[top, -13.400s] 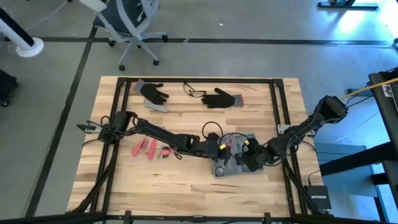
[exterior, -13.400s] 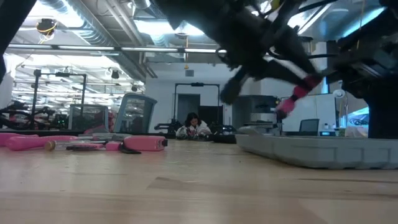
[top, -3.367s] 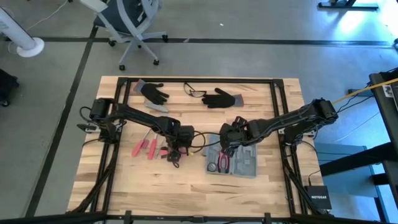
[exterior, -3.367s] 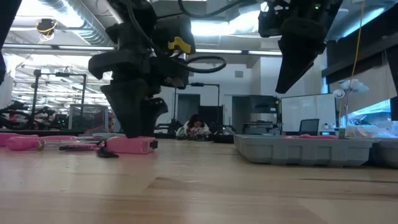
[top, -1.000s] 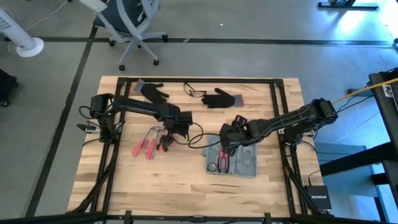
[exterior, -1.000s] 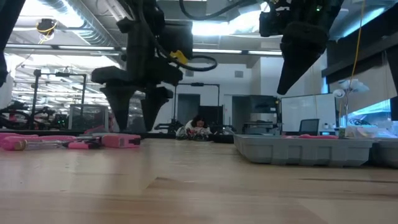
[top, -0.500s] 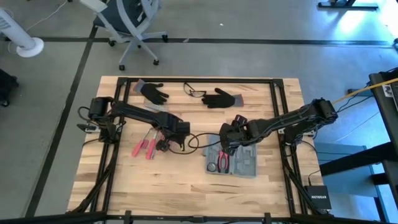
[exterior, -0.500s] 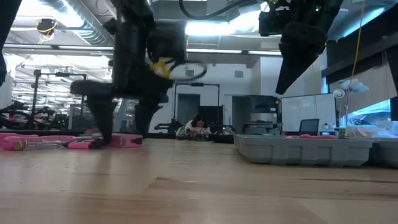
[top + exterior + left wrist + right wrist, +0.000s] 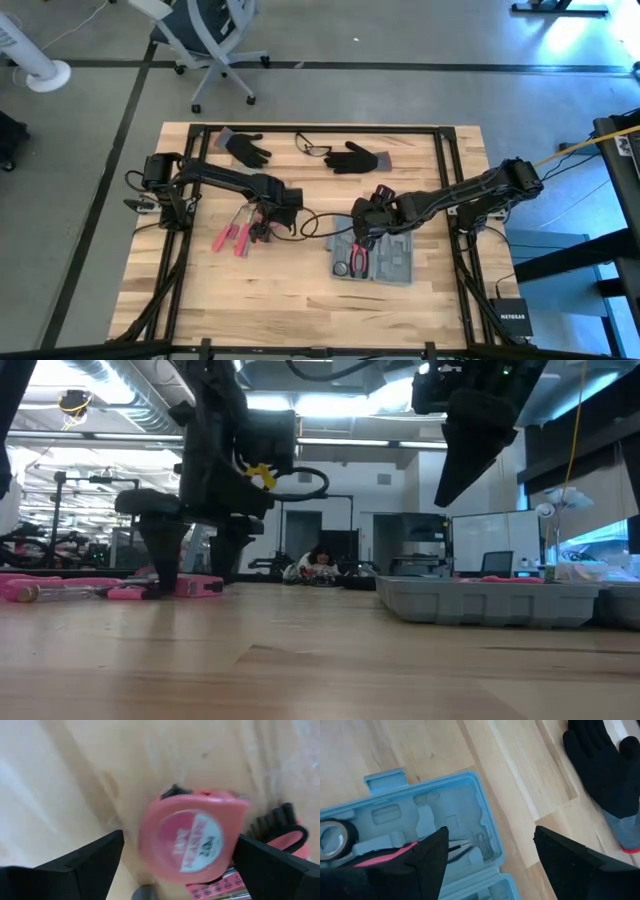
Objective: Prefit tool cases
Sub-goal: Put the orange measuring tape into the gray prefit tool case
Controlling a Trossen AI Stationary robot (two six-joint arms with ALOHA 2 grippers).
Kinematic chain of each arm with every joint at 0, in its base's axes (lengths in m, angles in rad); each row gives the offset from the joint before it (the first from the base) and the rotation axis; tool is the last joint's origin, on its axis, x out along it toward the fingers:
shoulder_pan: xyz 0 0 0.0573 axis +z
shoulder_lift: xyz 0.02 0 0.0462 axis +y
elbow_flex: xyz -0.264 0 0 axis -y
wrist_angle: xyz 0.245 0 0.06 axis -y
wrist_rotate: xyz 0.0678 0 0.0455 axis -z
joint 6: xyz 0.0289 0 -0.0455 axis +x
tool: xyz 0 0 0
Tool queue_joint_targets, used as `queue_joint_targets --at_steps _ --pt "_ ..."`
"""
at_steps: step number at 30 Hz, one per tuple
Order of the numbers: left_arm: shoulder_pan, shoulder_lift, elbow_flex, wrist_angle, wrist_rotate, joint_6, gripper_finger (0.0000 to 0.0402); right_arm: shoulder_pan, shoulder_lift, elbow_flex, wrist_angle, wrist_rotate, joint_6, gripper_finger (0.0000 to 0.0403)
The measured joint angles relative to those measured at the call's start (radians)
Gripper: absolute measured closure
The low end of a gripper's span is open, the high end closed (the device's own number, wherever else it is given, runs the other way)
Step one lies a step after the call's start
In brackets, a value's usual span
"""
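Observation:
The grey-blue tool case [image 9: 388, 262] lies open on the table right of centre, with red-handled pliers [image 9: 385, 856] and a black tape roll [image 9: 332, 836] in its slots. My right gripper [image 9: 360, 232] hangs open above the case's far left corner [image 9: 472, 777], touching nothing. My left gripper [image 9: 266, 228] is open and low at the table, its fingers [image 9: 162, 565] standing on either side of a pink tape measure [image 9: 192, 845], which lies flat on the wood [image 9: 195, 586]. My left gripper comes at the pink tape measure from above, fingers pointing down, one on each side of its round body. One finger [image 9: 270, 865] stands close against the tape measure's edge [image 9: 240, 815]. I cannot tell whether it touches.
Loose red-handled tools [image 9: 232, 237] lie just left of the tape measure. Two black gloves [image 9: 248, 150] [image 9: 352, 158] and a pair of glasses [image 9: 312, 148] lie at the far edge. A person [image 9: 312, 565] sits in the room beyond the table.
My left gripper has moved left and a little toward the table's far edge, and has come down until its fingers stand at the table around the tape measure. The tape measure has shifted a little left and toward the far edge.

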Motion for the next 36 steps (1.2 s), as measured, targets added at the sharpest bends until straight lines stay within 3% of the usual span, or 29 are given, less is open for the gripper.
queue_joint_targets --at_steps 10,14,27,36 --pt "0.026 0.0 -0.008 0.046 0.082 0.023 0.0047 0.0 0.0 0.0 0.0 -0.01 0.005 0.0121" --pt "0.016 -0.002 -0.042 0.077 0.042 0.045 0.0056 0.0 0.0 0.0 -0.001 -0.01 0.005 0.0121" --pt "0.015 -0.006 -0.058 0.065 -0.027 0.048 0.0143 0.0 0.0 0.0 -0.002 -0.027 0.007 0.0121" --pt "-0.01 -0.024 -0.006 0.003 -0.047 0.043 0.0147 0.0 -0.001 0.002 -0.032 -0.034 0.006 0.0121"
